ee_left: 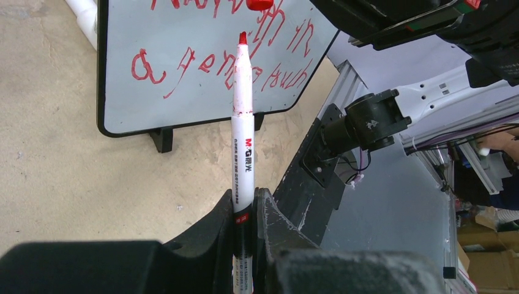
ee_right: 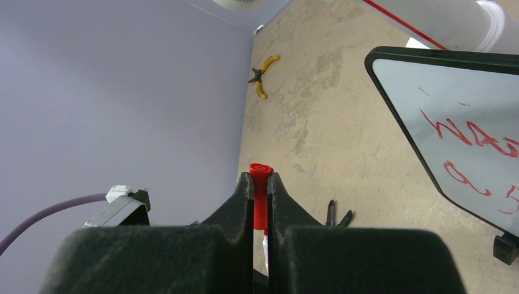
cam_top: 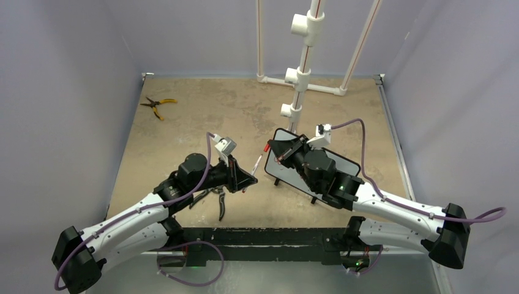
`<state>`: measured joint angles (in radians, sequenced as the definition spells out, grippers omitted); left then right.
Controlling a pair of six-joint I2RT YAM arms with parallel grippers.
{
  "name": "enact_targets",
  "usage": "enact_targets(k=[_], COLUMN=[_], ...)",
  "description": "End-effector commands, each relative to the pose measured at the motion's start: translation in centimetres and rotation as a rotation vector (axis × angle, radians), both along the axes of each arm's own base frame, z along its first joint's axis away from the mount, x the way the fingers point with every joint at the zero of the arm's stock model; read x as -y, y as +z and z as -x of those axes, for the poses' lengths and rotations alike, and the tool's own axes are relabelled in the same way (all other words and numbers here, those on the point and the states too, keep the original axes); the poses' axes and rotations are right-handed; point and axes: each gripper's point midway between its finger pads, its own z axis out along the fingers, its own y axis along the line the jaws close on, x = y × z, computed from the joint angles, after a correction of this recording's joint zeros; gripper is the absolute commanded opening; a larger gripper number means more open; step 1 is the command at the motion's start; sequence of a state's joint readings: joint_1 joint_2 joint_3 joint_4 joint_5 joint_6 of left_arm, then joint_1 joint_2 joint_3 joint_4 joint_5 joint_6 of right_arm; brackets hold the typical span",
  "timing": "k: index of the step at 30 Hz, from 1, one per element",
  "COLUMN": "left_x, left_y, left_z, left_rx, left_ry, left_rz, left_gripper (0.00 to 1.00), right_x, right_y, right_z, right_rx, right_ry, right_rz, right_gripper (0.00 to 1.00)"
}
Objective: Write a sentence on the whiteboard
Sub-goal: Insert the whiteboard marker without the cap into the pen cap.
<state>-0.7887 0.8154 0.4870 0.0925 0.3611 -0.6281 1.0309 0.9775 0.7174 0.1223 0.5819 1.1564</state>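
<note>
Tan, stone-patterned worktop (cam_top: 202, 122) carries everything, with a white pipe stand (cam_top: 300, 73) rising at its far edge. Just in front of that stand sits the whiteboard (cam_top: 292, 182), propped on small black feet; the right arm stretches across it and hides most of its face from above.

Seen from the left wrist, the whiteboard (ee_left: 128, 104) shows its near-left rounded corner and 2 feet. The sentence (ee_left: 202, 64) runs over it as 2 lines of red scrawl. The right wrist view catches only the start of each line, at the board's left end (ee_right: 471, 138).

The left claw (ee_left: 245, 202) lies to the left of the board, facing it, and is clamped on the lower barrel of a white marker (ee_left: 243, 141). The red tip points toward the right claw. From above, that tip sits just beside the board's left edge; it does not touch the face.

The right claw (ee_right: 260, 184) hangs over the board's far-left corner, with the board to its right, and is pinched tight on a red cap (ee_right: 260, 174). From the left wrist, the cap shows just above the marker's tip.

Black cutters (cam_top: 217, 199) lie under the left arm. Yellow pliers (cam_top: 158, 105) rest well apart, near the far-left corner.
</note>
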Motion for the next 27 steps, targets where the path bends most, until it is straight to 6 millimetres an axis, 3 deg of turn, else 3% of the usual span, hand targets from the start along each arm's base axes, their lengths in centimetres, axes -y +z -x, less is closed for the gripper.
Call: enact_targets(k=[1, 27], left_x=[0.63, 0.93], left_y=[1.95, 2.75], left_z=[-0.43, -1.21], left_rx=[0.039, 0.055], left_ry=[0.003, 0.028], left_rz=[0.055, 0.074], left_gripper=[0.00, 0.00], right_x=[-0.41, -1.06], right_y=[0.94, 0.49], right_z=[-0.18, 0.06], right_rx=[0.035, 0.045], right_ry=[0.011, 0.051], right_rz=[-0.004, 0.025], right_gripper=[0.00, 0.00])
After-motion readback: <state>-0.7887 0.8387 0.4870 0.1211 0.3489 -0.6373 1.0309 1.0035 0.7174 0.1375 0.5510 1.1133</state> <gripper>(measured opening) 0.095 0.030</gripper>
